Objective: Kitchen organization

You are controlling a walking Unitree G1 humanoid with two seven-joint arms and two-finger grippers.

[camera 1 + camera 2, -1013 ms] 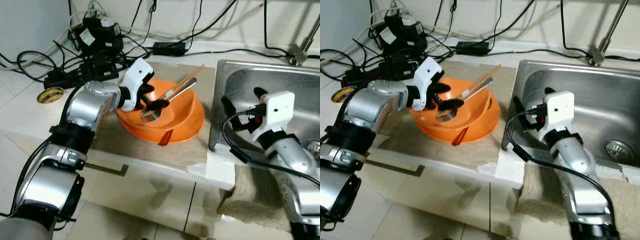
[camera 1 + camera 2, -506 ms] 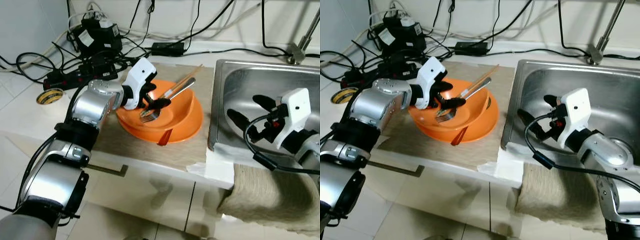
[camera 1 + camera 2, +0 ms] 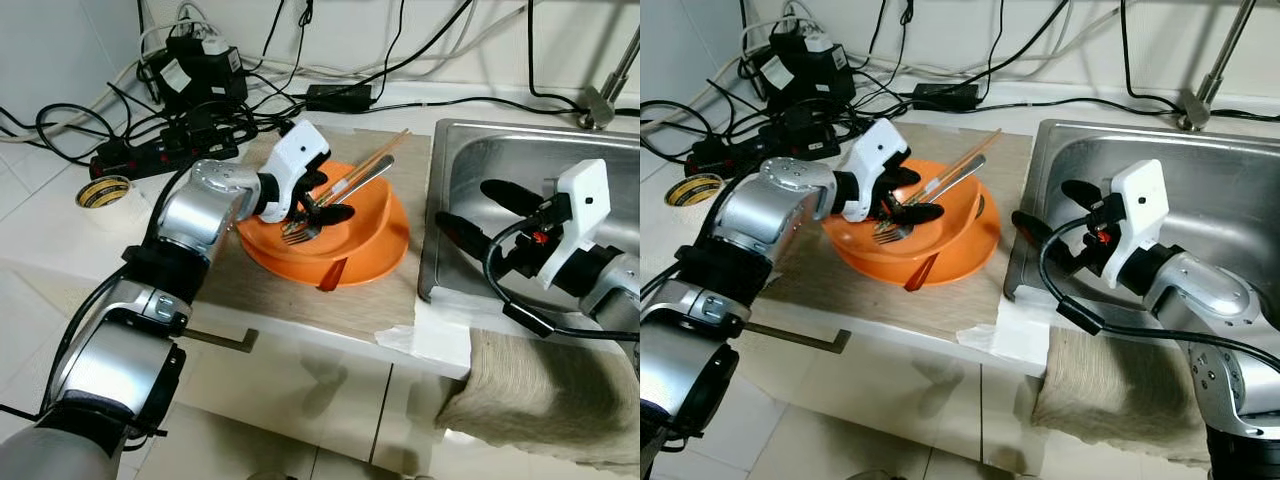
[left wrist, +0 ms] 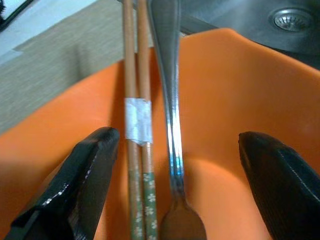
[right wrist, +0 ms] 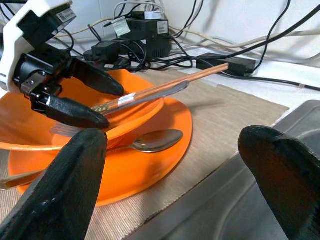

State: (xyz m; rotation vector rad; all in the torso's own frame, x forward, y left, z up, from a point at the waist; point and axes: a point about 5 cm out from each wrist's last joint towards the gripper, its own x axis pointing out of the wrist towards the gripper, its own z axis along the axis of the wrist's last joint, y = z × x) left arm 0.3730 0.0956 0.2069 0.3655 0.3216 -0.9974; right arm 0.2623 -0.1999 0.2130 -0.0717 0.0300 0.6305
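An orange bowl (image 3: 365,215) rests on an orange plate (image 3: 390,255) on a brown mat beside the sink (image 3: 530,150). Wooden chopsticks (image 3: 378,157) and a metal fork (image 3: 298,233) lie in the bowl, their handles sticking out over its rim. My left gripper (image 3: 322,205) is open inside the bowl, its fingers (image 4: 85,175) either side of the chopsticks (image 4: 136,115) and the metal handle (image 4: 170,100) without touching them. A spoon (image 5: 150,141) lies on the plate beside the bowl. My right gripper (image 3: 480,212) is open over the sink's left edge, pointing at the bowl.
Power strips and tangled cables (image 3: 190,110) crowd the back left of the counter. A tape roll (image 3: 103,190) lies at the left. The faucet (image 3: 610,90) rises behind the sink. A beige towel (image 3: 530,400) hangs over the counter's front edge under my right arm.
My left gripper has shifted a little right in the bowl along the utensils. My right gripper has swung inside the sink and now points left over its edge toward the bowl.
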